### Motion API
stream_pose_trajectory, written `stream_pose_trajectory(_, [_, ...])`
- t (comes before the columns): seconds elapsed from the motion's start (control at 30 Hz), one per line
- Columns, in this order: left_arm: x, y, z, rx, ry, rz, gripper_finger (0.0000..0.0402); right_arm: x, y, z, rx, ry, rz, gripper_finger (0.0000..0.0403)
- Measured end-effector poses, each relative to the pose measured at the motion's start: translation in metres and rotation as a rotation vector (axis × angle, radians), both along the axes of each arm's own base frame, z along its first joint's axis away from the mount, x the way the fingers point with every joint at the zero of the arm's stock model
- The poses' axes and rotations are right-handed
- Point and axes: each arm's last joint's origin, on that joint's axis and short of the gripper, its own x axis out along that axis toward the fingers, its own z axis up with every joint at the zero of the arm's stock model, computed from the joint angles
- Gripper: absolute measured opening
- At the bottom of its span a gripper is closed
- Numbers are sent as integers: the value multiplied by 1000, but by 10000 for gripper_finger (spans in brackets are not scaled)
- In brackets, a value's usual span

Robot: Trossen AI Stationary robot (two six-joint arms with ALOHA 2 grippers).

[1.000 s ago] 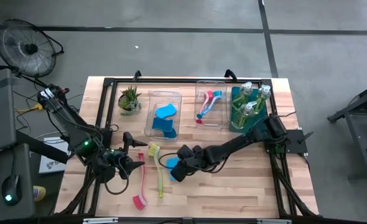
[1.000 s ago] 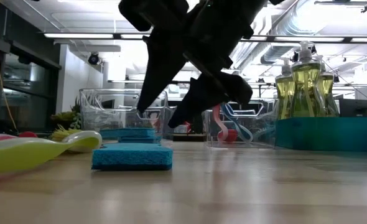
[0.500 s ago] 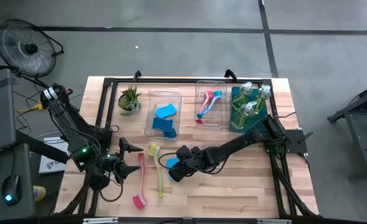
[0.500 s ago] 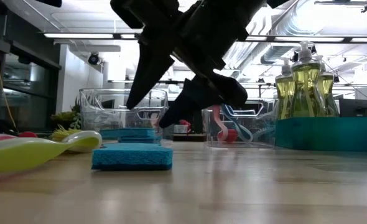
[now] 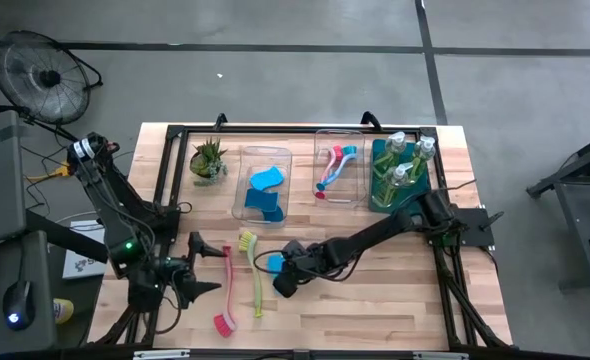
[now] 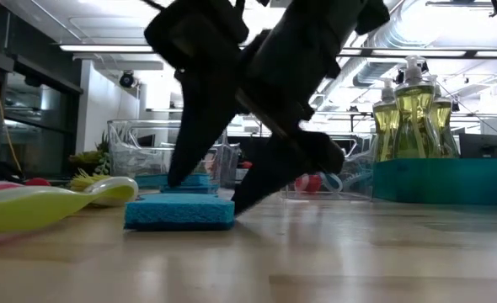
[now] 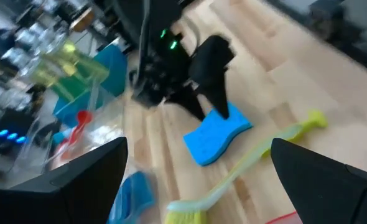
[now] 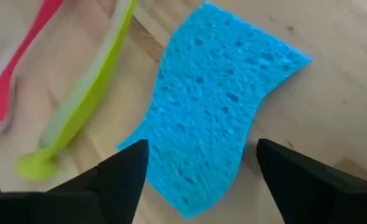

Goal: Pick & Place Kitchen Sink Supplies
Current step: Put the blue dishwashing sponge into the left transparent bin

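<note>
- The right gripper reaches low over a blue sponge lying flat on the wooden worktop, near the middle.
- In the low view, its dark fingers stand parted, one on each side of the sponge, tips down at the sponge's upper face; the sponge rests on the wood and is not lifted.
- The right wrist view shows the sponge lying between the two fingers, with nothing clamped.
- A yellow-green brush and a red brush lie side by side just beside the sponge, toward the left arm.
- The left gripper hangs near the worktop's left edge, its fingers spread wide and holding nothing.
- At the far edge, a clear bin holds three more blue sponges, a second clear bin holds two brushes, and a teal bin holds soap bottles.
- A small potted plant stands beside the bins.
</note>
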Motion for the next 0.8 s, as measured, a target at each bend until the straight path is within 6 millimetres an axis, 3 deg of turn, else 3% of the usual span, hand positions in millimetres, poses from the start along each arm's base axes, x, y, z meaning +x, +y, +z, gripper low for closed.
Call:
stream_pose_trajectory(0.2, [1, -4, 3, -19, 5, -65, 390, 5, -10, -4, 102, 35, -27, 320])
stream_pose_trajectory(0.5, [1, -5, 2, -3, 15, -84, 390, 13, -27, -2, 129, -5, -69, 321])
stream_pose_trajectory(0.8, [0, -4, 1, 11, 42, -103, 390, 18, -38, -16, 167, 27, -93, 315])
